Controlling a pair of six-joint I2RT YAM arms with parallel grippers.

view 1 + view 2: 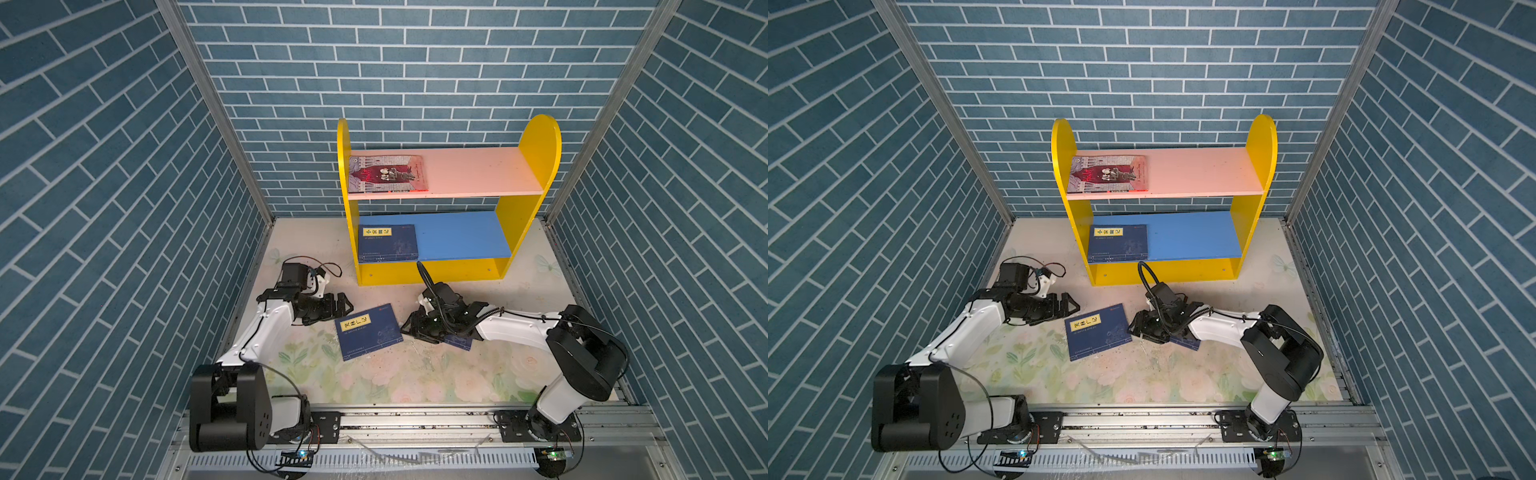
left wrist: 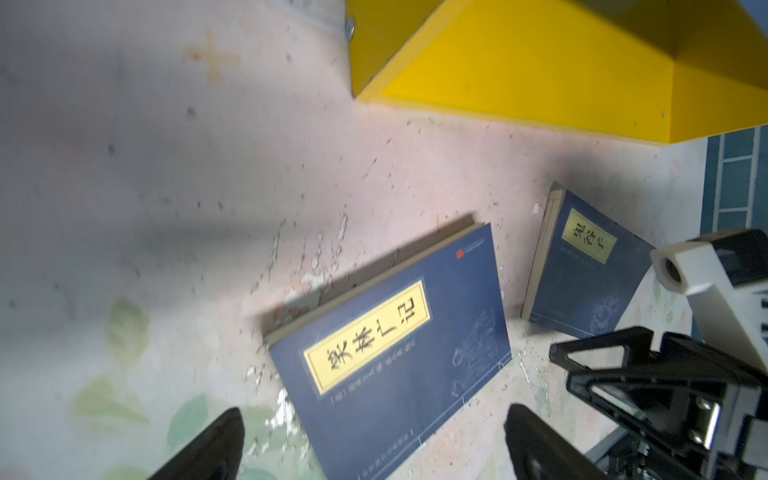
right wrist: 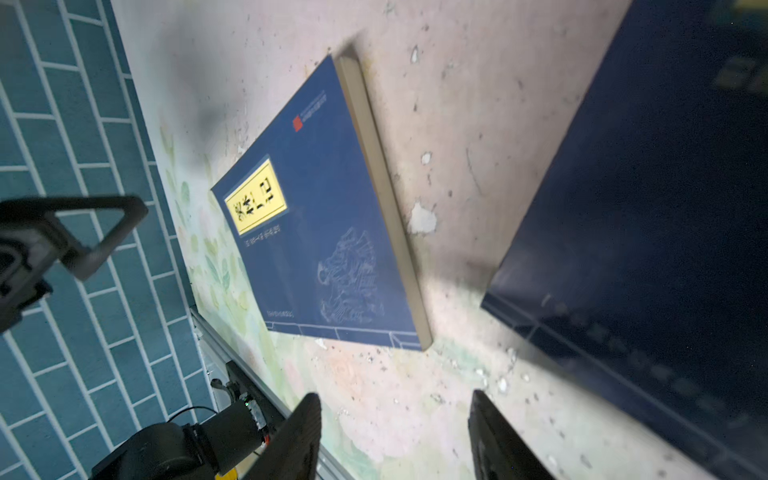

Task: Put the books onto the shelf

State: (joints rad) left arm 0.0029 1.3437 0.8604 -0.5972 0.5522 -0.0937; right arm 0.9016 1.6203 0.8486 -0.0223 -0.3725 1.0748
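Observation:
A navy book with a yellow label [image 1: 368, 331] [image 1: 1097, 331] [image 2: 399, 345] [image 3: 328, 216] lies flat on the table between my two grippers. A second navy book [image 1: 459, 341] [image 2: 590, 270] [image 3: 665, 208] lies partly under my right arm. The shelf [image 1: 528, 208] [image 1: 1252, 208] holds a grey-and-red book [image 1: 388, 173] [image 1: 1106, 173] on its pink board and a navy book [image 1: 387, 244] [image 1: 1118, 243] on its blue board. My left gripper [image 1: 347, 305] [image 1: 1070, 307] [image 2: 374, 415] stands wide open over the table book's back-left corner. My right gripper [image 1: 405, 328] [image 1: 1133, 326] [image 3: 395, 399] is open over bare table between the two books.
Blue brick-patterned walls [image 1: 124, 208] close in the floral table [image 1: 415, 382] on three sides. The shelf's yellow base strip [image 2: 540, 70] stands just behind the two grippers. A metal rail [image 1: 415, 419] carrying both arm bases runs along the front edge.

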